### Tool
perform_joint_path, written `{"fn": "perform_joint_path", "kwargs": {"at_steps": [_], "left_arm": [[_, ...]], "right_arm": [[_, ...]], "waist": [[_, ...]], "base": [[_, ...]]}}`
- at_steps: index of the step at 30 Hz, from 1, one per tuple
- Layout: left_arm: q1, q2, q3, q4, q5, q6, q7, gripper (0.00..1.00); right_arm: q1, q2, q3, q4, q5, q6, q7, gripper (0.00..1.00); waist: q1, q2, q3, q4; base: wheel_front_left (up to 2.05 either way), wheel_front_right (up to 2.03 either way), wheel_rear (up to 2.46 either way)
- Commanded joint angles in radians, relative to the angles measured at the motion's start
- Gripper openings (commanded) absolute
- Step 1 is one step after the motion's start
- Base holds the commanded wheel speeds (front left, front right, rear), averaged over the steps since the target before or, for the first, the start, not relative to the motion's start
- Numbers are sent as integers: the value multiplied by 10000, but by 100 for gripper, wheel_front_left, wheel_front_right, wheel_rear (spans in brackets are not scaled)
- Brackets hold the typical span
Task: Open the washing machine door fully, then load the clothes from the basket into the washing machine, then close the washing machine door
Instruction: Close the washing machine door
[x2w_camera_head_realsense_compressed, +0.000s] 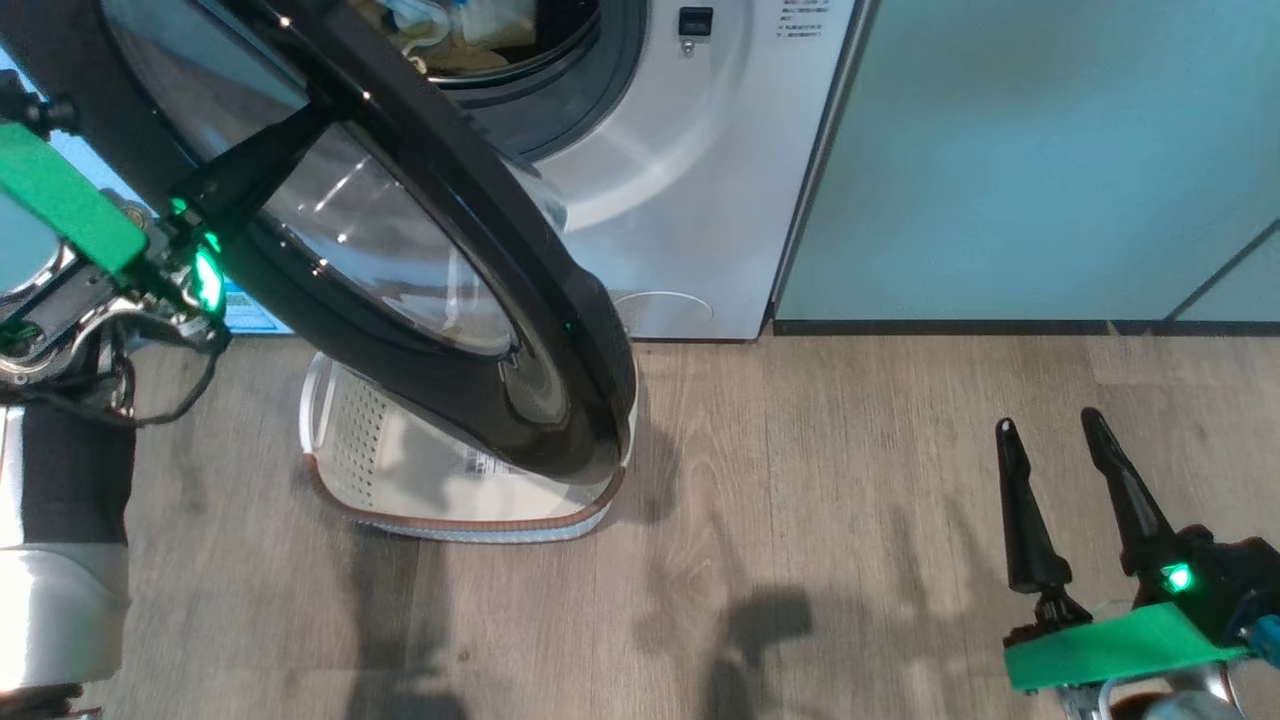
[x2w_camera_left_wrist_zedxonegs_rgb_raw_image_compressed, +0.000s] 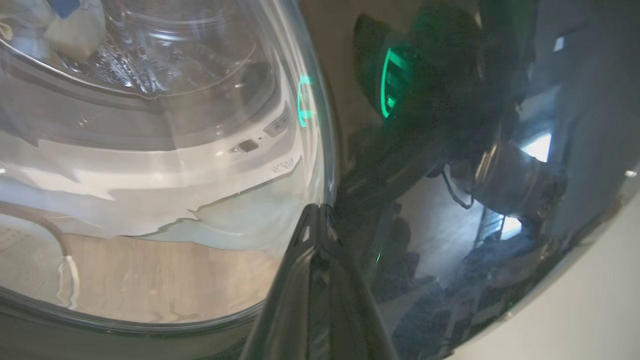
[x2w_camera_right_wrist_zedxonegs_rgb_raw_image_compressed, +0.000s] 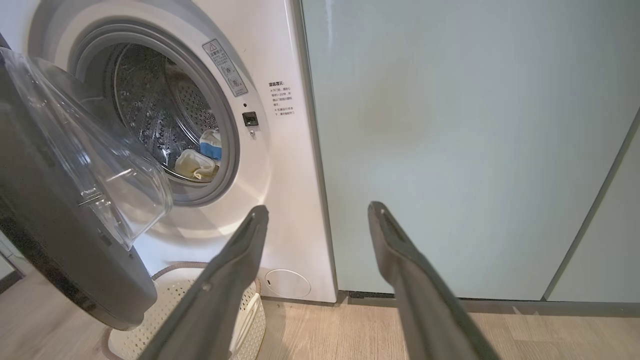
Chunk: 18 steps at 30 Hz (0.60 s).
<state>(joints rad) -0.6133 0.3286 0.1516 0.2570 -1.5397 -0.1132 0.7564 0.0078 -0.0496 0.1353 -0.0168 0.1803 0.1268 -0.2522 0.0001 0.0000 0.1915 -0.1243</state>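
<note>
Currently, your left gripper (x2w_camera_head_realsense_compressed: 305, 125) has its fingers pressed together and holds nothing. The tips rest against the outer face of the washing machine door (x2w_camera_head_realsense_compressed: 560, 300), and the arm reaches in from the left. Your right gripper (x2w_camera_head_realsense_compressed: 1050, 430) hangs low over the floor (x2w_camera_head_realsense_compressed: 800, 500), fingers spread and empty. The door stands partly open above the basket (x2w_camera_head_realsense_compressed: 450, 525), which sits on the floor before the washing machine (x2w_camera_head_realsense_compressed: 700, 200). Consult the right wrist view for the clothes (x2w_camera_right_wrist_zedxonegs_rgb_raw_image_compressed: 200, 160) lying in the drum (x2w_camera_right_wrist_zedxonegs_rgb_raw_image_compressed: 145, 100). Consult the left wrist view for the tip contact where glass meets black rim. The warning sticker (x2w_camera_right_wrist_zedxonegs_rgb_raw_image_compressed: 225, 67) and the print beside it are too small to read.
</note>
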Motion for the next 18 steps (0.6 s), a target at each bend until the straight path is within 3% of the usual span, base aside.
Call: {"fn": "perform_joint_path", "kwargs": {"at_steps": [1, 8, 18], "left_arm": [[-637, 388, 324, -302, 60, -169, -30, 0], [-491, 339, 440, -333, -111, -172, -42, 0], [412, 45, 1364, -1062, -635, -173, -511, 0]], "right_arm": [[-363, -7, 198, -352, 92, 39, -95, 100], [-229, -7, 124, -373, 52, 39, -95, 100], [-46, -7, -63, -355, -66, 39, -95, 100]], "waist": [[-1, 0, 5, -45], [-1, 0, -44, -18], [-1, 0, -289, 264]], "base": [[0, 0, 0], [0, 0, 0], [0, 0, 0]]}}
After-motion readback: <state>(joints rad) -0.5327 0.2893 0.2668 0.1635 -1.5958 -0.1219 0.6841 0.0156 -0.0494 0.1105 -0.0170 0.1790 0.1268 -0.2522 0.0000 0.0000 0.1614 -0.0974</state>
